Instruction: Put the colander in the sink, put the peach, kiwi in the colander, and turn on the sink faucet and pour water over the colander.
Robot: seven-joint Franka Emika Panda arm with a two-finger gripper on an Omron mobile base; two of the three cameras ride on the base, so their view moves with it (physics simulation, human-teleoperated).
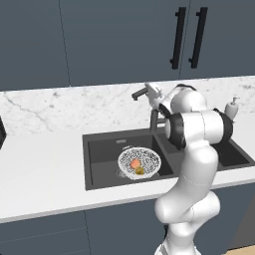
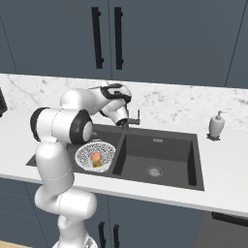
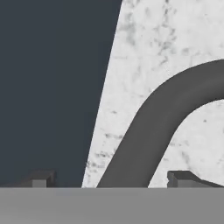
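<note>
Faucet spout (image 3: 153,127) fills the hand view close up: dark curved tube running from bottom centre up and off the right edge, against marble backsplash (image 3: 166,48) and dark cabinet front (image 3: 52,87). Two finger tips (image 3: 41,179) sit at the bottom, one each side of the tube, spread wide. Gripper (image 3: 111,181) straddles the spout, jaws apart, nothing clamped; can't tell if a pad touches the tube.

Arm pose: base column rises at the counter front, elbow folded high, forearm reaching back over the sink (image 1: 99,149) toward the wall. Wrist angled at the sink faucet (image 1: 149,102), hand right at its gooseneck. In the right base view the wrist hangs just over the divider between the basins, with the faucet (image 2: 135,117) just behind it.

Colander (image 1: 139,162) sits in the left basin, upright, near the front. Peach (image 1: 135,163) and kiwi (image 1: 140,171) both inside it, kiwi just in front of the peach, close together. Same in the right base view: colander (image 2: 95,156), peach (image 2: 96,156), kiwi (image 2: 97,164).

Right basin holds only its steel drain (image 2: 154,171). White soap dispenser (image 2: 216,125) stands on the counter (image 2: 223,169) behind the sink's right end, well apart from the arm.
</note>
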